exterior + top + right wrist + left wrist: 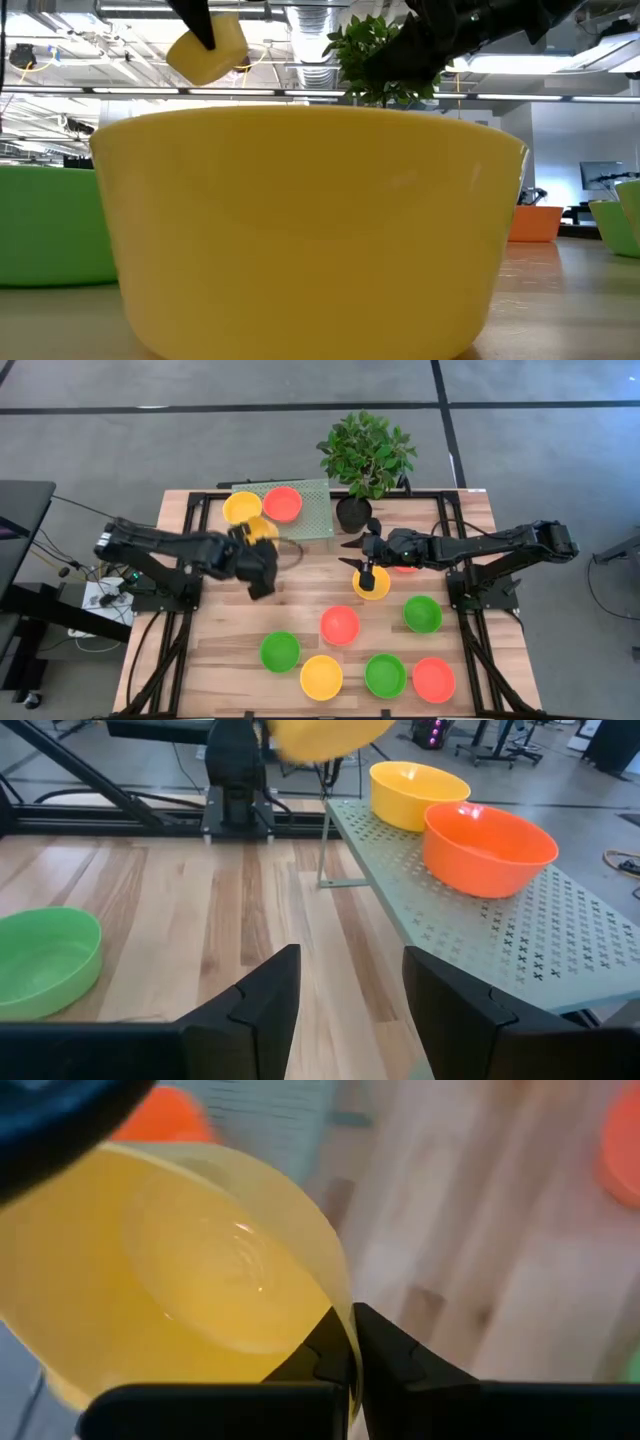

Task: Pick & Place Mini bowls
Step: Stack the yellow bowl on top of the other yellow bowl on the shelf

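Carried bowl: a yellow mini bowl (190,1270) is hanging in the air, pinched by its rim, just beside the green perforated rack (310,520) at the back of the bench (300,585).
Left claw: the left claw (352,1342) is gripping that bowl, its fingers squeezed narrow on the thin wall, with the bowl tilting off to one side.
Rack: it is already carrying a yellow bowl (241,506) and a red-orange bowl (282,503), standing side by side and taking up much of its left end.
Right claw: the right claw (350,982) is hovering wide and empty above another yellow bowl (372,582) near the bench's middle, close to the black plant pot (353,513).
Loose bowls: green, red-orange and yellow ones are lying scattered across the front half of the bench, including a green bowl (422,613) near the right arm's base.
Risk, grip: the hold is on the rim only, so the tilted bowl is likely to swing or slip out if the arm jerks.
Risk, placing: the carried bowl is passing close to the two on the rack; coming in too low, it could be knocking them or catching the rack's edge.
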Tool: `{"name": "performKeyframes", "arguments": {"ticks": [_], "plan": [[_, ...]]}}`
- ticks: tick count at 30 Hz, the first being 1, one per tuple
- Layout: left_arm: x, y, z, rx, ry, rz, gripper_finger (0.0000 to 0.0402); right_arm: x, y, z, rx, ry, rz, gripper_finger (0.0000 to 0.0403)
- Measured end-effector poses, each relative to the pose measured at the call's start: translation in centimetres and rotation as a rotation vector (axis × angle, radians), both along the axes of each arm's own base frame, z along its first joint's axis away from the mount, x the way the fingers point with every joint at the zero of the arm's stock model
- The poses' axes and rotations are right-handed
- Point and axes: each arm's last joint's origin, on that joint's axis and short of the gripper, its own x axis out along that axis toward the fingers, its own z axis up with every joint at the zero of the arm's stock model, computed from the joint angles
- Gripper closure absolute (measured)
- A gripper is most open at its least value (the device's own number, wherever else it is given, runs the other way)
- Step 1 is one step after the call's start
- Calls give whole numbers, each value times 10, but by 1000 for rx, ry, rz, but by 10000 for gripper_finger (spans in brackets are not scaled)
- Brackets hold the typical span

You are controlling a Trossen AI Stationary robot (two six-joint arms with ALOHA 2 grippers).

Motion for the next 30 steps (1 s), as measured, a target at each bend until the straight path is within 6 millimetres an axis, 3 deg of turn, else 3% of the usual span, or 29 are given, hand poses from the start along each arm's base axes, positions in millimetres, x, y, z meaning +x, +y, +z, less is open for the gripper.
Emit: {"name": "performKeyframes", "arguments": {"ticks": [4,8,13,19,25,30], "plan": [[-15,28,16,-4,-66,97,395,0,0,-2,0,17,0,230],[-22,45,20,-11,-27,61,395,0,2,-2,5,23,6,230],[-16,64,15,12,58,36,394,0,3,-4,31,25,1,230],[-7,97,3,-12,104,161,395,-1,3,-6,34,45,0,230],[-12,135,-4,-70,132,283,395,-1,3,-6,34,49,0,230],[-16,154,-8,-160,142,283,396,-1,3,-6,34,51,0,230]]}}
